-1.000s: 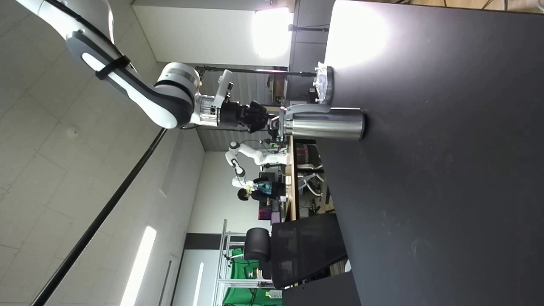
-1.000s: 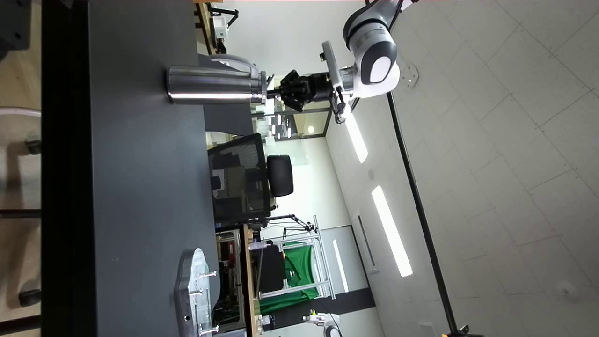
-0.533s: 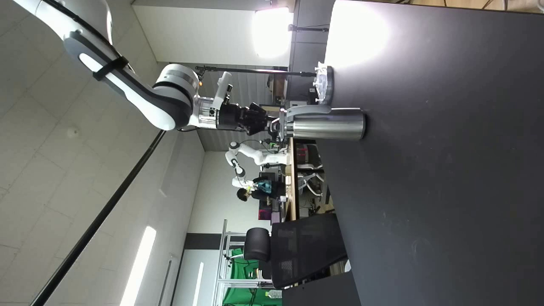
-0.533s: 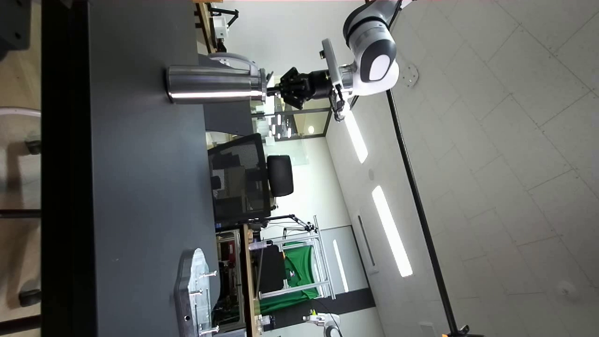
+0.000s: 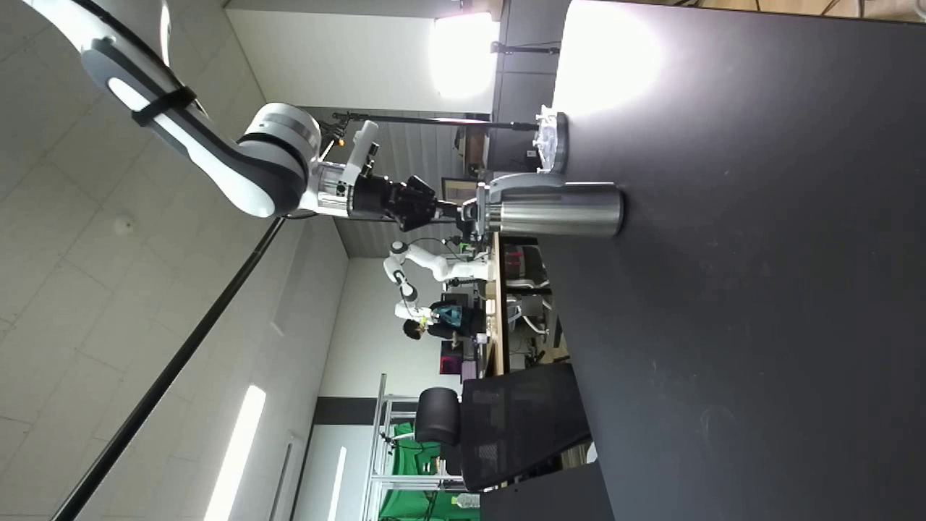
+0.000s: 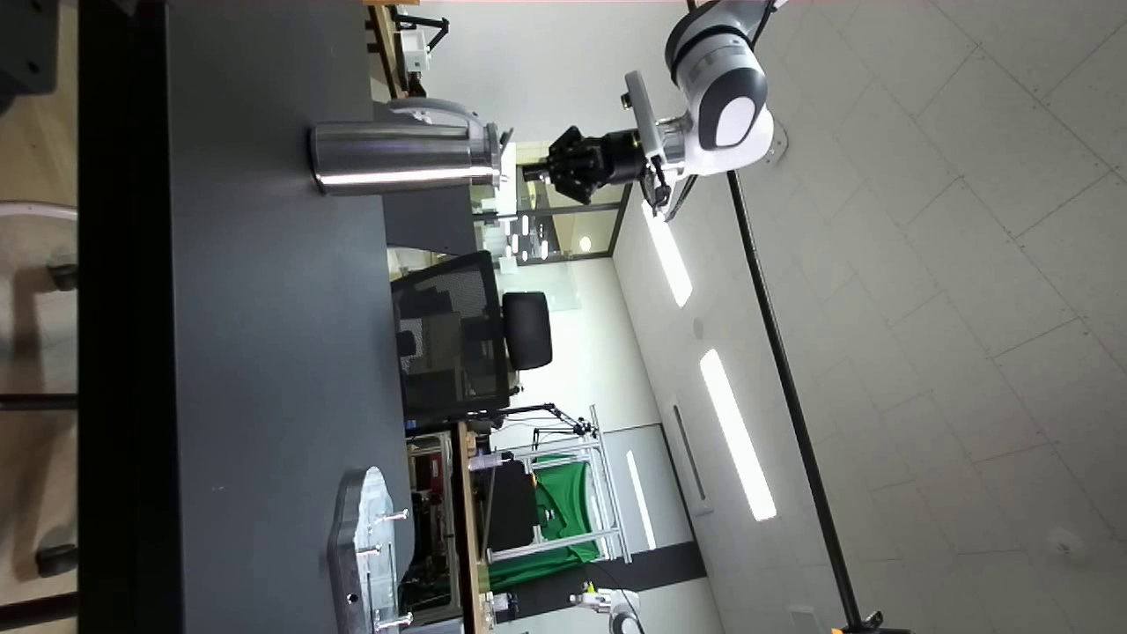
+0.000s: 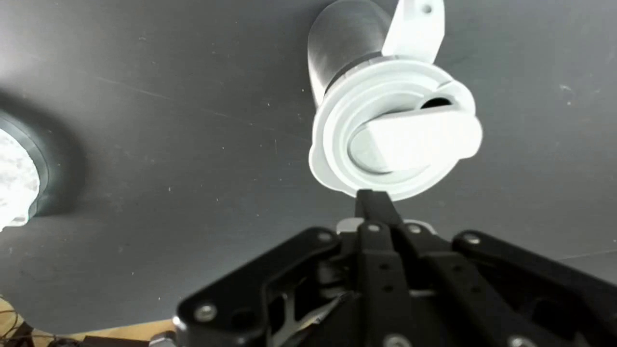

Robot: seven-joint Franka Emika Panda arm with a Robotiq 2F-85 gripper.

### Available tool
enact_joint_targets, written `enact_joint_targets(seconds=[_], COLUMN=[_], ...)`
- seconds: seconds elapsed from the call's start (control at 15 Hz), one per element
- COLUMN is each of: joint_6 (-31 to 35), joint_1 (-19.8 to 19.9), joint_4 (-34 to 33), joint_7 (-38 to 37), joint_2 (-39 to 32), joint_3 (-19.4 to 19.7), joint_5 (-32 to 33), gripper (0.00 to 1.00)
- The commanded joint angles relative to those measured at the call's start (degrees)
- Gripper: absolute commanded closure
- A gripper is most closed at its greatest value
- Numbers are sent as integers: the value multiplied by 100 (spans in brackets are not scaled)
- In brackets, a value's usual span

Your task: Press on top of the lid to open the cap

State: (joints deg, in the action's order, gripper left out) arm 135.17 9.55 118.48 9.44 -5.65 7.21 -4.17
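Both exterior views are turned sideways. The tall silver flask (image 5: 557, 211) (image 6: 396, 158) stands upright on the dark table, with a pale grey handle (image 5: 527, 183) (image 7: 418, 29) on its side. Its round grey lid (image 5: 481, 217) (image 6: 495, 158) looks almost white in the wrist view (image 7: 390, 144); a pale tab (image 7: 429, 137) crosses it, with a dark hole beside the tab. In an exterior view a small flap (image 6: 506, 138) sticks up at the lid's handle side. My gripper (image 5: 454, 211) (image 6: 530, 172) is shut and empty, fingertips together (image 7: 378, 195), a small gap above the lid.
A clear plate with upright bolts on a dark base (image 6: 374, 546) (image 5: 551, 141) stands on the table (image 5: 723, 253), apart from the flask; its edge shows in the wrist view (image 7: 17, 173). A black office chair (image 5: 521, 427) (image 6: 449, 343) stands beyond the table's edge.
My shut gripper has risen away from the lid; its fingertips were at the lid's top half a second ago and are now above it with a gap. The flask stays in place.
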Motion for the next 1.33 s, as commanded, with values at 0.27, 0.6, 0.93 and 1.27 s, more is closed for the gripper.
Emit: enact_joint_targets(seconds=[0.27, 0.6, 0.93, 1.27], joint_6=[-36, -60, -14, -14], joint_1=[-171, -212, -214, -214], joint_4=[271, 503, 454, 455], joint_7=[-50, -147, -6, -6], joint_2=[901, 1063, 923, 925], joint_3=[-50, -48, -27, -27], joint_5=[-15, 82, -6, -6], gripper=[74, 46, 39, 39])
